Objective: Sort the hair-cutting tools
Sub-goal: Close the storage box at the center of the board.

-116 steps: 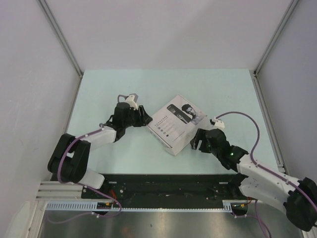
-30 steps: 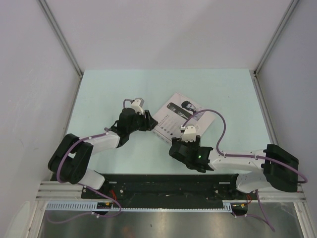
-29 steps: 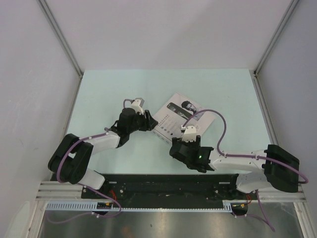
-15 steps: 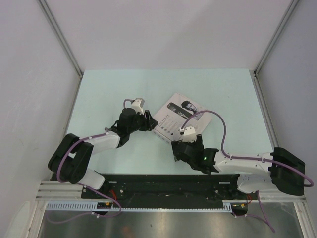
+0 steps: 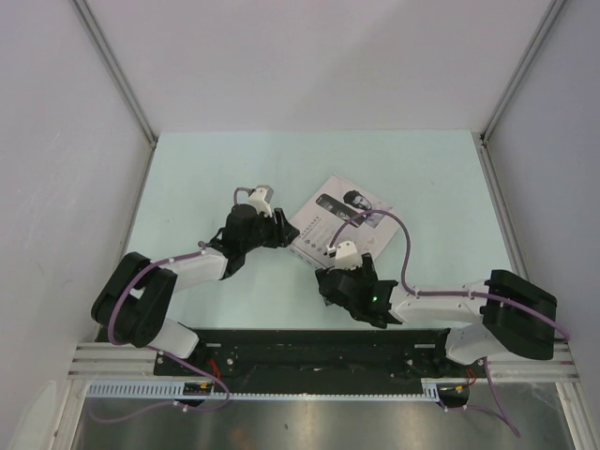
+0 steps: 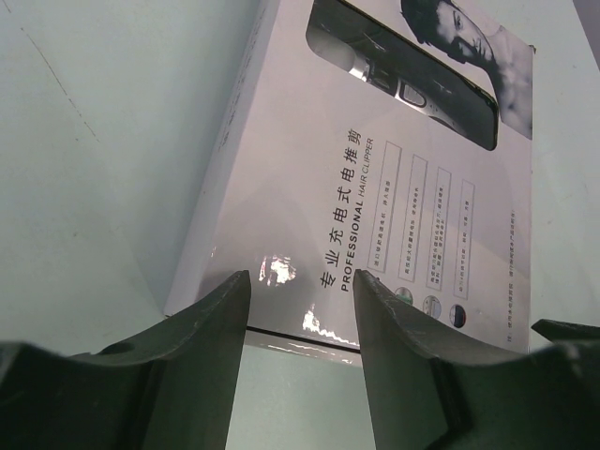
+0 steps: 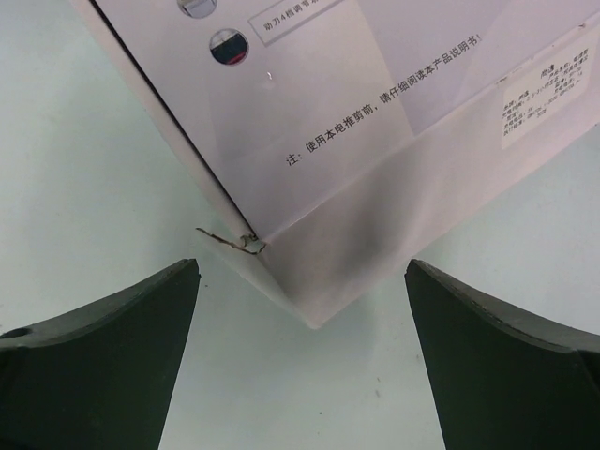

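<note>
The only task-related thing in view is the flat white box (image 5: 342, 220) with its printed lid shut, lying tilted on the pale green table. The clipper, comb guards, cable and brush are out of view. My left gripper (image 5: 282, 231) is open at the box's left edge; in the left wrist view its fingers (image 6: 300, 281) reach over the lid's near edge, holding nothing. My right gripper (image 5: 325, 278) is open wide in front of the box's near corner (image 7: 319, 309); its fingers (image 7: 302, 281) are apart from it. The lid seam there has a small tear (image 7: 230, 242).
White walls with metal posts (image 5: 117, 75) close in the table on the left, back and right. A black rail (image 5: 309, 352) runs along the near edge between the arm bases. The right arm's purple cable (image 5: 398, 239) loops over the box's near-right side.
The right arm has swung from the box's right side round to its near corner and shifted slightly left. The left gripper has stayed at the box's left edge; the box has slid slightly back-right.
</note>
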Controlling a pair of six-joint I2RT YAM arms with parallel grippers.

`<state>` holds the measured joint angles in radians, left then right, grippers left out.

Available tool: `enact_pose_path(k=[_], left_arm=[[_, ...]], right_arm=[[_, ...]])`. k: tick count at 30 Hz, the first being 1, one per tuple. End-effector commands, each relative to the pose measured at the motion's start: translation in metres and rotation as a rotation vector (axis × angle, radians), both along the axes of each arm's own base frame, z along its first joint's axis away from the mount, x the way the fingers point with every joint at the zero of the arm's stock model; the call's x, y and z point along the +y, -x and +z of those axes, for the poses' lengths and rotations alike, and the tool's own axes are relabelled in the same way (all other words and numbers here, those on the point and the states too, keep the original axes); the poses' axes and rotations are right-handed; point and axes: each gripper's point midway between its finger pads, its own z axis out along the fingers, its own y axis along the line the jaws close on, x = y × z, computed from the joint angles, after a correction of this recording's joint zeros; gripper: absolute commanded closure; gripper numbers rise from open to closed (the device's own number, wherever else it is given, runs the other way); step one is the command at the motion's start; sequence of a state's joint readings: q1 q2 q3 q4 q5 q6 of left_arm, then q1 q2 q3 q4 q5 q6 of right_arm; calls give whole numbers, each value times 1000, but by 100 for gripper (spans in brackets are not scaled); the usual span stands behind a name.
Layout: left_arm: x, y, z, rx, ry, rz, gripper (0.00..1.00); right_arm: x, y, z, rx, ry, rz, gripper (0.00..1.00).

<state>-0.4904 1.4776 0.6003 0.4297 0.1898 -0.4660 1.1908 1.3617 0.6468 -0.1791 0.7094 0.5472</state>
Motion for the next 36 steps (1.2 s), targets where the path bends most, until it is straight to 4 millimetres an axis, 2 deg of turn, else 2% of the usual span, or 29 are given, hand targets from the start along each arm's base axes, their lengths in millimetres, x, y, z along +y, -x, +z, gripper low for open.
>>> enact_pose_path(k=[1,6,11,23,31,34,36], left_arm=[[9,8,-24,55,-62,8,45],[9,7,-26,57,-65,9,45],[10,7,-26,56,-69,17,45],[11,7,-30,62,-74,16,46],[11,8,-30,64,-74,15,46],[11,9,-27,55,-71,14,46],[15,10,-23,43,-69,29,44]], right_arm=[[6,-18,12,-83,0,-70,2],[-9,-25,9,-109,13,-169,2],[-22,-26,15,-134,18,-223,3],[-57,-24,27,-142,18,-300,11],[-66,-28,30,-139,4,-312,15],[-65,-28,38,-128,-55,-323,15],[-64,-32,53,-122,-151,-331,15]])
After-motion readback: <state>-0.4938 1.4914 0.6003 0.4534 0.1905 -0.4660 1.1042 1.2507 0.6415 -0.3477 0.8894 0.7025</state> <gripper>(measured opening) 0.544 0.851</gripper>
